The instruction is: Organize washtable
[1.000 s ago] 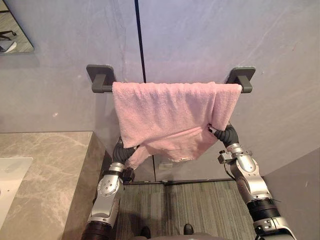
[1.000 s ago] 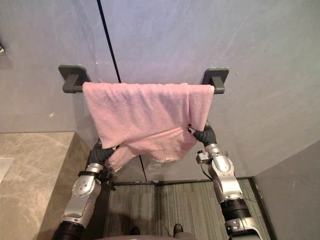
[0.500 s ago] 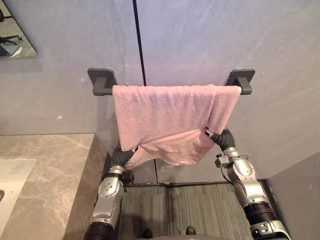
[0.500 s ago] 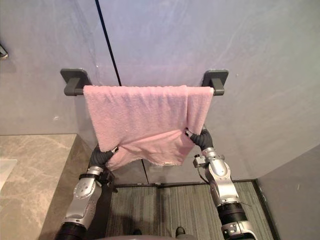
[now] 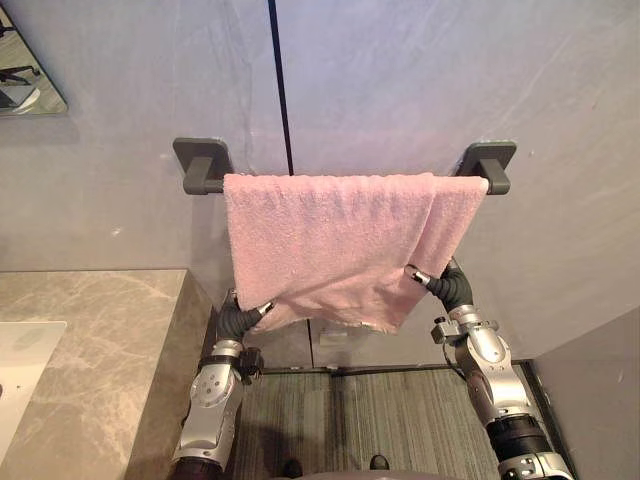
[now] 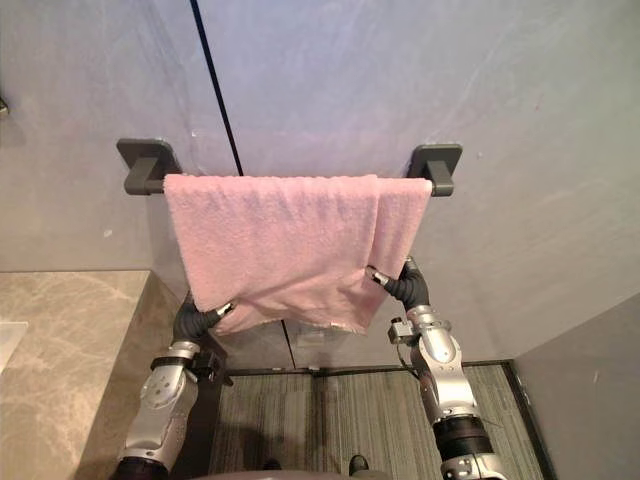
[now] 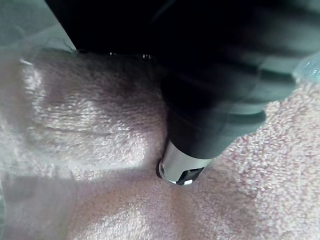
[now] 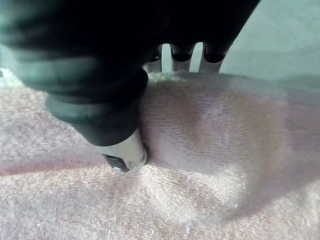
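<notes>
A pink towel [image 5: 330,240] hangs over a dark bar [image 5: 205,182] fixed to the grey wall. It covers the bar from near the left bracket to the right bracket [image 5: 485,160], with its right part doubled over. My left hand [image 5: 235,320] is at the towel's lower left corner, where its thumb [image 7: 182,172] lies against the cloth [image 7: 75,125]. Under the lower right edge sits my right hand [image 5: 450,288], thumb [image 8: 125,155] on the front of the cloth [image 8: 210,130], the rest of the hand behind it.
A stone counter [image 5: 90,340] with a white basin [image 5: 20,360] stands at the left. A mirror [image 5: 25,70] hangs at the upper left. A grey block [image 5: 600,400] stands at the right, with striped flooring [image 5: 380,410] below the towel.
Both hands have sunk lower. The towel's bottom edge, pulled out and bunched before, now hangs flatter against the wall.
</notes>
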You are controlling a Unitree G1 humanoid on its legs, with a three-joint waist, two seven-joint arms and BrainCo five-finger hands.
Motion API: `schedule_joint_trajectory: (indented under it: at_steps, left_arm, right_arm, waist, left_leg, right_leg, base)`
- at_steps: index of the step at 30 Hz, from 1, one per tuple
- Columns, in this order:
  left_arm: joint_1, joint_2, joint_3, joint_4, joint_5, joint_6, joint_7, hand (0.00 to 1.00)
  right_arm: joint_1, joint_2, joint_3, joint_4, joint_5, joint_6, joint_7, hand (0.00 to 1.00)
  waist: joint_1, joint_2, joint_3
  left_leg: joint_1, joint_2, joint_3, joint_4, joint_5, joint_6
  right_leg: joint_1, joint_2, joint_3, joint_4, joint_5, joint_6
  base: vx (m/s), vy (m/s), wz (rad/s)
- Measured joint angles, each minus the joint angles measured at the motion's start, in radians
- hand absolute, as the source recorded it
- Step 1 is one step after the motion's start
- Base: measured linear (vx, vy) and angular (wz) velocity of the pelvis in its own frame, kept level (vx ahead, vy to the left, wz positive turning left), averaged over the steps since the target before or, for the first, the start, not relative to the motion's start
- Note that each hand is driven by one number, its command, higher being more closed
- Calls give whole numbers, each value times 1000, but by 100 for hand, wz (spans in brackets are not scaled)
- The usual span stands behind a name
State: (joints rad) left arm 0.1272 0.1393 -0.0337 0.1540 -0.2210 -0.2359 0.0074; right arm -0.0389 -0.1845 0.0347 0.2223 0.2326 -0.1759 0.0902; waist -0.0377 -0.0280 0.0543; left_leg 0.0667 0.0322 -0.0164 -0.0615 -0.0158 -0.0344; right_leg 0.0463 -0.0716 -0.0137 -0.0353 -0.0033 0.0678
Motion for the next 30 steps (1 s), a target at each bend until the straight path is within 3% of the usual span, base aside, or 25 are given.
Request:
schedule_joint_trajectory:
  at_steps: [4,12,22,26,30]
  left_arm:
    - [51,-10,-4,0,19,18,1,0]
    - [58,-14,-1,0,36,31,17,0]
    - [73,-18,105,-12,33,32,67,0]
    - [98,-40,172,-143,24,31,90,0]
    - [99,-57,245,-353,3,12,107,0]
  right_arm:
    - [82,25,4,0,-22,28,-1,0]
    - [113,55,-10,0,-57,28,-19,0]
    - [146,80,-179,32,-89,31,-94,0]
    - [149,80,-297,10,-85,31,-140,0]
    - [148,77,-406,-196,-62,24,-181,0]
  waist:
    - [-2,0,0]
    - [-2,0,0]
    - [-2,2,0]
    - [-3,4,2]
    - [-7,15,8]
  left_leg:
    - [-1,1,1,3,0,0]
    - [-2,0,-1,4,0,0]
    - [0,0,-5,8,0,0]
    - [6,-1,-5,9,0,-1]
    - [13,-1,-5,8,0,-1]
  right_leg:
    - [0,1,-1,0,1,0]
    - [1,0,-12,-1,2,0]
    - [9,-1,-13,-3,2,0]
    - [15,-1,-11,-2,2,0]
    - [21,-1,-11,-2,2,0]
  base:
    - [-46,-15,-1]
    - [-8,-3,0]
    - [0,0,1]
    - [0,0,0]
    - [-17,-5,0]
